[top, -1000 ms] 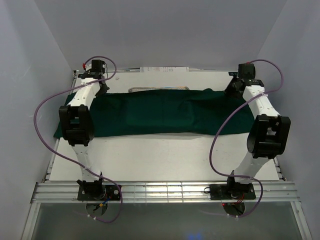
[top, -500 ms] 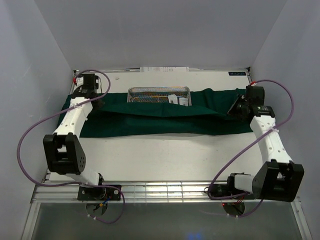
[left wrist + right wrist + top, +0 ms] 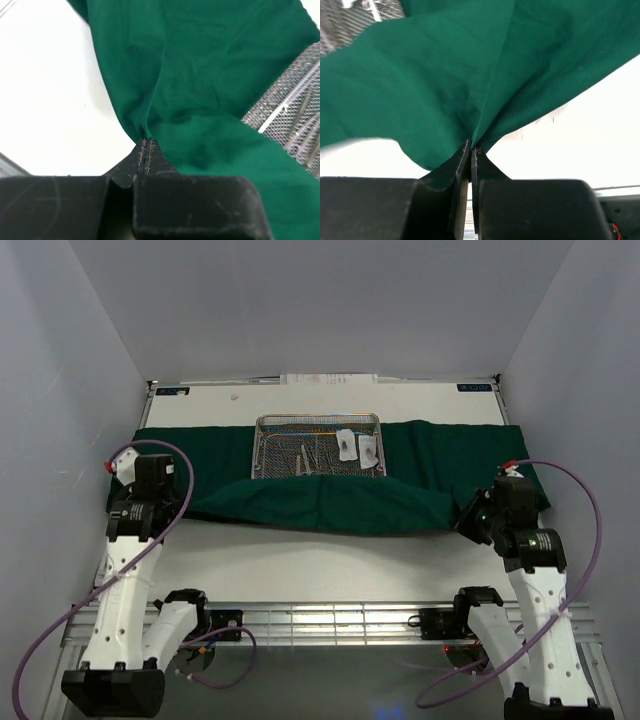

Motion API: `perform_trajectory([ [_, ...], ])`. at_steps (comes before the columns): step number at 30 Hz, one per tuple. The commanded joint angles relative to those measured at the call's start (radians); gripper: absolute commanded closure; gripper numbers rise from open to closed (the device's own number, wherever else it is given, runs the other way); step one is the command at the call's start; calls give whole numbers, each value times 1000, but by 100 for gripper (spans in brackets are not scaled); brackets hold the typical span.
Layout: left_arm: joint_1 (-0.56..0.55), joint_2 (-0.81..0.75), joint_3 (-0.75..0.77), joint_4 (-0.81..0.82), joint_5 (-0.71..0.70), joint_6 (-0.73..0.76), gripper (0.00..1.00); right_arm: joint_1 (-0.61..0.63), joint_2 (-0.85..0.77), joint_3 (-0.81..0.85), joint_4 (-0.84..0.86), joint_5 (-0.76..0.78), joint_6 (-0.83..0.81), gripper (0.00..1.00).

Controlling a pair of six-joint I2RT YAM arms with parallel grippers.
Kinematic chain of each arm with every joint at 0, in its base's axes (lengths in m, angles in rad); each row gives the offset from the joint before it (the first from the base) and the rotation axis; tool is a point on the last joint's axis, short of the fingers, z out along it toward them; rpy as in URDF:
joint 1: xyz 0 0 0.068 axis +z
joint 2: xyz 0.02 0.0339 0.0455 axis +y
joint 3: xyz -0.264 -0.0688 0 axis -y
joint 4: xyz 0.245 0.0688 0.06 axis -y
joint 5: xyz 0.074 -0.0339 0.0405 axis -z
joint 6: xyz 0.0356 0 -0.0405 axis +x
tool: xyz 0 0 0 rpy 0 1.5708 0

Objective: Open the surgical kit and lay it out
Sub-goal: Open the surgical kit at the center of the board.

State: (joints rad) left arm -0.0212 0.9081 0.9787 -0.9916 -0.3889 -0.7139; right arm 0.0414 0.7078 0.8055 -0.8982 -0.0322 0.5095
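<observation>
The surgical kit's dark green cloth (image 3: 330,502) spreads across the table, its near flap pulled toward the front. On it sits the silver wire-mesh tray (image 3: 268,448), uncovered, holding slim metal instruments (image 3: 308,457) and two small clear packets (image 3: 346,444). My left gripper (image 3: 178,506) is shut on the cloth's near left edge; in the left wrist view the cloth (image 3: 200,90) is pinched at the left gripper's (image 3: 144,143) tips, with the tray (image 3: 295,115) at right. My right gripper (image 3: 468,512) is shut on the near right edge; its wrist view shows the cloth (image 3: 445,75) gathered into the right gripper's (image 3: 471,145) tips.
White table surface (image 3: 330,565) lies between the cloth and the metal rail (image 3: 330,622) at the front, where both arm bases stand. Grey walls close in left, right and behind. A white sheet (image 3: 330,379) lies at the back edge.
Both grippers have drawn the cloth's flap from the back toward the front, uncovering the mesh tray and its contents. Both arms have swung back toward their bases.
</observation>
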Motion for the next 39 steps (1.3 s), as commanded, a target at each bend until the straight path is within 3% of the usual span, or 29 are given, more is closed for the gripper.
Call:
perform_trajectory([
  [1, -3, -86, 8, -114, 4, -59, 100, 6, -128, 33, -125, -3, 38, 92],
  [9, -5, -331, 77, -306, 21, -71, 100, 6, -341, 156, -363, 28, 38, 92],
  [12, -5, -379, 124, -376, 22, -73, 100, 8, -395, 184, -410, 57, 15, 80],
  [15, -5, -432, 178, -410, 56, -44, 100, 18, -438, 228, -412, 43, 17, 74],
  [18, -5, -486, 239, -412, 88, -48, 100, 34, -441, 299, -410, 58, 23, 60],
  [23, -5, -555, 347, -392, 18, -94, 70, 49, -409, 397, -403, 142, 4, 41],
  [24, -5, -564, 371, -381, 4, -94, 56, 58, -404, 403, -394, 150, 4, 36],
  [25, -5, -571, 380, -372, -19, -87, 51, 63, -403, 405, -374, 155, 6, 35],
  [31, -5, -554, 407, -331, -70, -41, 30, 101, -343, 357, -308, 147, 21, 14],
  [33, -5, -514, 385, -300, -91, -13, 28, 106, -280, 339, -283, 146, 9, 9],
  [36, -5, -453, 287, -233, -93, 1, 16, 104, -174, 305, -242, 135, 3, 0],
  [37, -5, -381, 261, -216, -82, -2, 15, 106, -147, 291, -225, 127, 1, 9],
  [39, -5, -295, 183, -138, -26, -2, 11, 106, -53, 265, -179, 114, 9, 10],
])
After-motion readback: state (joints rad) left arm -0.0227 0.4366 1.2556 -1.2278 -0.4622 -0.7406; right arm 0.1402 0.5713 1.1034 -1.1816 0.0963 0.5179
